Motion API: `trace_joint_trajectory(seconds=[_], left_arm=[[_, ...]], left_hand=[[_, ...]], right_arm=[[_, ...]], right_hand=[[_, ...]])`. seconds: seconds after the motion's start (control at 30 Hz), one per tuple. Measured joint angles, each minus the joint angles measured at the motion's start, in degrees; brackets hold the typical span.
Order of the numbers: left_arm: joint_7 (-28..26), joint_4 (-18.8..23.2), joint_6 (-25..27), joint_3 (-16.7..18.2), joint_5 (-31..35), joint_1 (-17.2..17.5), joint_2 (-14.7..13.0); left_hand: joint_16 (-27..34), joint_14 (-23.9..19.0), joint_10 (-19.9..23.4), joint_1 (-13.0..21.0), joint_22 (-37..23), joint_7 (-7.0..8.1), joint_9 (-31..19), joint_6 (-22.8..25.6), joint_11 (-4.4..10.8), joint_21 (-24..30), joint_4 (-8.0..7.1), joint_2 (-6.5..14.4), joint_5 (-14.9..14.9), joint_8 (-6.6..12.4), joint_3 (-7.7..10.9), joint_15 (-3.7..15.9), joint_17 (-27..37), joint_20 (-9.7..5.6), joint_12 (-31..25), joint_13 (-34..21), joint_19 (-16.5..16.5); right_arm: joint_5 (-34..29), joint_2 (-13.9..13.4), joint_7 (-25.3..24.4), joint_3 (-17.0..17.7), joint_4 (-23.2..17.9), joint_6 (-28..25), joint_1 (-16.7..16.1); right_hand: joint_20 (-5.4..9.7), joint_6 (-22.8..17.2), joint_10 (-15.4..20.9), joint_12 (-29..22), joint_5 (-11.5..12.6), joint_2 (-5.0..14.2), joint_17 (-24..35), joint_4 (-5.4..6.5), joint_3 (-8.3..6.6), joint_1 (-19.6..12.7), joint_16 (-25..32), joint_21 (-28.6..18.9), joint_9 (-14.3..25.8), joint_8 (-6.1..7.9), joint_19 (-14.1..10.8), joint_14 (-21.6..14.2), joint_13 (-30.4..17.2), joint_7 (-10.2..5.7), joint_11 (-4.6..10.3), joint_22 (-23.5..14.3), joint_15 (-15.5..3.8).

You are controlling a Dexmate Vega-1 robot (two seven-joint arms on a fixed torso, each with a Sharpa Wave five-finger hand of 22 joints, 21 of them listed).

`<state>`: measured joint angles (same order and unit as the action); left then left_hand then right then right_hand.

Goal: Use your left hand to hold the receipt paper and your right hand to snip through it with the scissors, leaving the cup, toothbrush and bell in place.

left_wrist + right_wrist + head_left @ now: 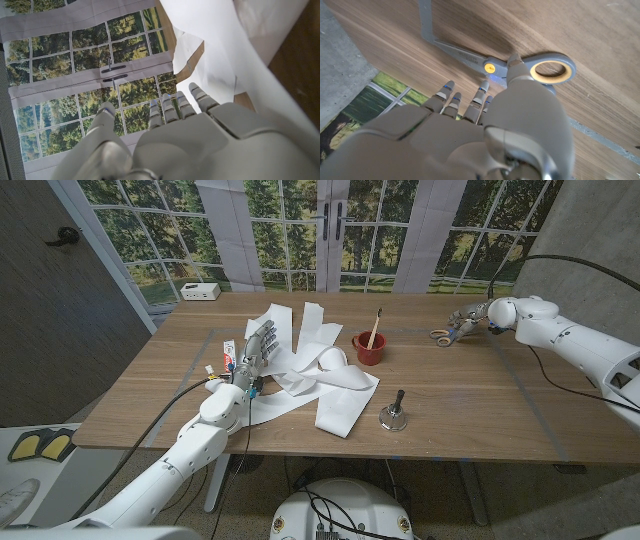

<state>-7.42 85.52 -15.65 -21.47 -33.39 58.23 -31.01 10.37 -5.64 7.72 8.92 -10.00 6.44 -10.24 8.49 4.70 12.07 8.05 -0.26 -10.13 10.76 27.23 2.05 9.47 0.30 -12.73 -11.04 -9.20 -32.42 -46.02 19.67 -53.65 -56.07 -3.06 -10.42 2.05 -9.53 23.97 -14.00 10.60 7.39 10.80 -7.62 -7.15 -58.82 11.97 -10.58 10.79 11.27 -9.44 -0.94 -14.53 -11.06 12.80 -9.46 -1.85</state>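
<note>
Head view: left hand over the strips of receipt paper, fingers spread, holding nothing. Right hand well apart at the far corner of the surface, beside the scissors. Cup with toothbrush and bell sit between the hands; keep clear of them.

Left wrist view: fingers extended, paper just beyond their tips.

Right wrist view: fingers apart, tips just short of the scissors; one finger lies at the handle ring. Likely step: take up the scissors by seating fingers in the rings before lifting.
</note>
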Motion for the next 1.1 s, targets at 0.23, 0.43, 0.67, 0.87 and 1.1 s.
trace_joint_trajectory(seconds=[0.23, 0.43, 0.67, 0.87, 1.1], left_arm=[[-0.02, 0.19, 0.0, 0.12, -0.2, 0.19, -0.07], [0.31, 0.19, -0.3, 0.36, -0.82, 0.4, 0.06], [0.72, 0.07, -0.78, 0.49, -1.26, 0.51, 0.17], [0.67, -0.37, -0.9, 0.5, -0.76, 0.52, 0.17], [0.6, -0.59, -1.1, 0.4, -0.39, 0.49, 0.1]], left_hand=[[0.0, 0.0, 0.0, 0.0, 0.0, 0.0, 0.0, 0.0, 0.0, 0.0, 0.0, 0.0, 0.0, 0.0, 0.0, 0.0, 0.0, 0.0, 0.0, -0.16, 0.0], [0.0, 0.0, 0.54, 0.0, 0.0, 0.0, 0.0, 0.0, -0.09, 0.0, 0.0, 0.0, 0.0, 0.0, 0.0, 0.0, 0.0, 0.0, -0.01, -0.31, 0.0], [0.0, -0.31, 0.63, 0.0, 0.0, -0.1, 0.0, 0.52, 0.01, -0.21, -0.24, 0.0, 0.0, 0.0, -0.24, 0.31, 0.0, 0.0, -0.01, -0.3, 0.0], [0.0, -0.6, 0.63, 0.0, 0.0, -0.1, 0.0, 0.52, 0.01, -0.21, -0.24, 0.0, 0.0, 0.0, -0.24, 0.03, 0.0, 0.0, -0.01, -0.3, 0.0], [0.0, -0.62, 0.75, 0.0, 0.0, -0.1, -0.04, 0.52, 0.13, -0.21, -0.24, 0.0, 0.0, 0.0, -0.24, 0.0, 0.0, 0.0, -0.02, -0.29, 0.0]], right_arm=[[-0.21, -0.29, -0.39, -0.06, -0.71, -0.22, -0.46], [-0.61, -0.41, -0.46, -0.17, -1.19, -0.58, -0.77], [-0.82, -0.58, -0.46, -0.19, -1.84, -0.94, -1.19], [-1.12, -0.61, -0.39, -0.18, -2.4, -1.6, -1.47], [-1.19, -0.66, -0.31, -0.05, -3.04, -1.97, -1.87]], right_hand=[[0.0, 0.0, 0.83, -0.21, 0.0, 0.0, 0.0, 0.0, 0.0, 0.0, 0.0, 0.0, 0.0, 0.0, 0.0, -0.4, -0.28, 0.0, -0.23, 0.0, 0.01], [0.0, 0.0, 0.92, -0.21, 0.0, 0.0, 0.0, 0.0, 0.0, 0.0, 0.0, 0.0, 0.0, 0.0, 0.01, -0.53, -0.27, 0.0, -0.32, 0.0, -0.12], [0.0, 0.01, 1.23, -0.43, 0.0, 0.32, -0.01, -0.04, -0.03, -0.32, 0.0, 0.0, 0.0, 0.0, 0.01, -0.61, -0.53, 0.0, -0.01, 0.0, -0.2], [0.0, 0.01, 1.53, -0.43, 0.0, 1.08, -0.01, -0.38, -0.64, -1.08, 0.33, 0.0, 0.0, 0.0, 0.01, -0.61, -0.82, 0.0, -0.32, 0.0, -0.2], [0.0, 0.01, 2.05, -0.85, 0.0, 1.38, -0.01, -0.45, -0.71, -1.38, 0.55, 0.0, 0.0, 0.0, 0.01, -1.22, -1.44, 0.0, -0.42, 0.0, -0.2]])
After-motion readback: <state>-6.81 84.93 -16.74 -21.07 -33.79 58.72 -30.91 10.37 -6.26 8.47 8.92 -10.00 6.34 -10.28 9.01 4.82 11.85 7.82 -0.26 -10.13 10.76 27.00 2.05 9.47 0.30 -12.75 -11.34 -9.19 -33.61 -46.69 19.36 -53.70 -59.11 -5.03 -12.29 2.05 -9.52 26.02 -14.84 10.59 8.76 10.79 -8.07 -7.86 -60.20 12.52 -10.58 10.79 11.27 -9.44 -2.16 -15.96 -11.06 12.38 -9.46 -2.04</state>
